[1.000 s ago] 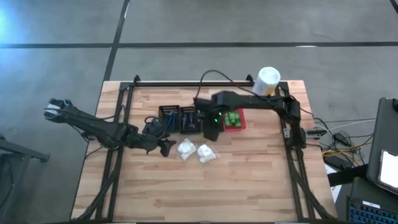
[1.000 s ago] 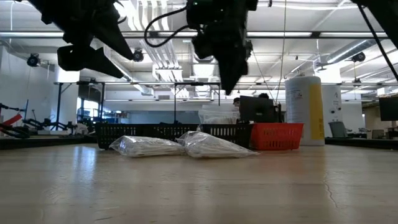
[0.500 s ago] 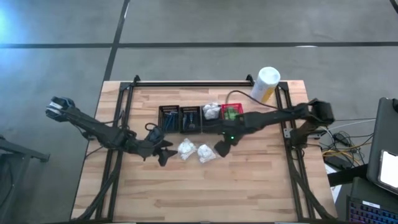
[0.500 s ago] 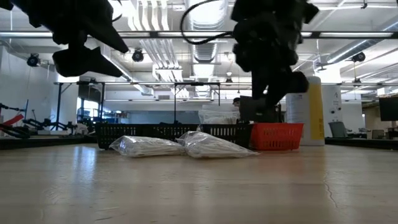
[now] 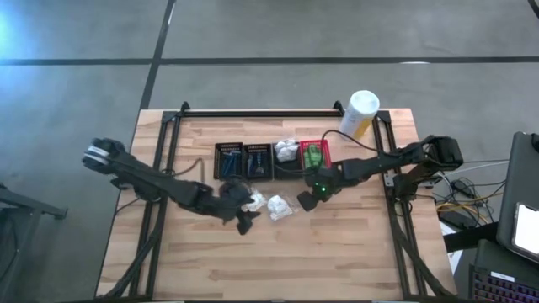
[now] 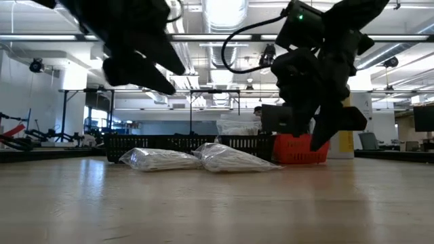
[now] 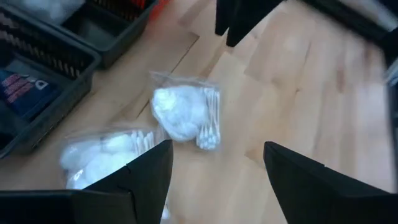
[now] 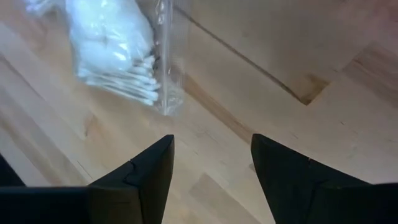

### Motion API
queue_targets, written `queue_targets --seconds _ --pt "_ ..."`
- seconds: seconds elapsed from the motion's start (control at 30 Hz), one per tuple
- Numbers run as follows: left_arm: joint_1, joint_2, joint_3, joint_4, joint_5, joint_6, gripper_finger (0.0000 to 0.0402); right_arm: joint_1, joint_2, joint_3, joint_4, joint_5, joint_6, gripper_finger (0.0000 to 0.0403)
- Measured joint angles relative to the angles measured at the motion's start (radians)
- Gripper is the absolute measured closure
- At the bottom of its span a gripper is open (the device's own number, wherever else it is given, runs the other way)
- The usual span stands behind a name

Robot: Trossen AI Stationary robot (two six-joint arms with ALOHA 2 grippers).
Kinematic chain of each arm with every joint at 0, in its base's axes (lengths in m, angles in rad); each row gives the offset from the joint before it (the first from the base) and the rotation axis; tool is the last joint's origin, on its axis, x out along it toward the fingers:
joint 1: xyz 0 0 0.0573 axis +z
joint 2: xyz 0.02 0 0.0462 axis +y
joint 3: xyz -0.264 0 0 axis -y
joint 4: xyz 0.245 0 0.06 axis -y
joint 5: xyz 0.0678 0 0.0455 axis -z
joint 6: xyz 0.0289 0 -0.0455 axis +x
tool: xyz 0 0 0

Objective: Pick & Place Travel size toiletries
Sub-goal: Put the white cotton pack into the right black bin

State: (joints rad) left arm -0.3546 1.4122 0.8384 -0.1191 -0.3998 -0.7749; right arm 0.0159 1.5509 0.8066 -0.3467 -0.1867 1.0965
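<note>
Since the earlier frames both arms have shifted: the left gripper (image 5: 245,220) has come in from the left side of the table toward the middle and now hangs at the left one of the two white bundles, while the right gripper (image 5: 306,200) has drawn back from the baskets toward the lower right and hangs just right of the bundles. In the left wrist view the left claw (image 7: 214,168) stands wide, its two dark fingers (image 7: 146,171) apart with nothing between them, above bare wood and the two clear bags of white puffs and cotton swabs (image 7: 183,115). The right claw (image 8: 211,165) is also parted and holds nothing; one bag (image 8: 121,46) lies ahead of it, not touched. In the high view the left arm stretches from the left edge down and rightward, low over the table; the right arm reaches from the right edge leftward, elbow raised. The white bundles (image 5: 268,204) lie side by side at the table's centre, just below the row of baskets. Another white bundle (image 5: 287,150) sits in a black basket (image 5: 285,167), green bottles (image 5: 314,155) in the red basket (image 5: 303,146), and dark tubes (image 5: 256,158) in the black baskets at left. A white-and-yellow canister (image 5: 360,113) stands at the upper right.
</note>
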Motion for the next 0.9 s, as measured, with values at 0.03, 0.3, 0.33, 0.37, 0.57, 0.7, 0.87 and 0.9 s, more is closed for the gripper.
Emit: queue_targets --seconds 0.03,0.3,0.33,0.37,0.57,0.7,0.87,0.9 --pt "0.010 0.032 0.024 -0.005 0.012 0.018 0.0151 0.002 0.000 -0.004 0.007 0.000 -0.007 0.0196" --pt "0.090 0.222 0.181 -0.090 0.128 0.126 0.0214 0.041 0.003 -0.029 0.147 0.058 -0.063 0.0218" --pt "0.099 0.236 0.190 -0.096 0.151 0.130 0.0225 0.045 0.003 -0.031 0.147 0.078 -0.053 0.0221" --pt "0.108 0.246 0.193 -0.099 0.178 0.137 0.0237 0.049 0.003 -0.032 0.145 0.093 -0.046 0.0225" --pt "0.147 0.290 0.196 -0.100 0.250 0.196 0.0322 0.059 0.015 -0.044 0.152 0.113 -0.018 0.0249" --pt "0.164 0.303 0.195 -0.091 0.251 0.245 0.0370 0.058 0.015 -0.080 0.242 0.138 0.041 0.0266" --pt "0.182 0.326 0.193 -0.054 0.250 0.284 0.0397 0.058 0.015 -0.170 0.449 0.137 0.149 0.0278" --pt "0.185 0.332 0.192 -0.055 0.250 0.285 0.0397 0.058 0.015 -0.185 0.469 0.137 0.166 0.0279"
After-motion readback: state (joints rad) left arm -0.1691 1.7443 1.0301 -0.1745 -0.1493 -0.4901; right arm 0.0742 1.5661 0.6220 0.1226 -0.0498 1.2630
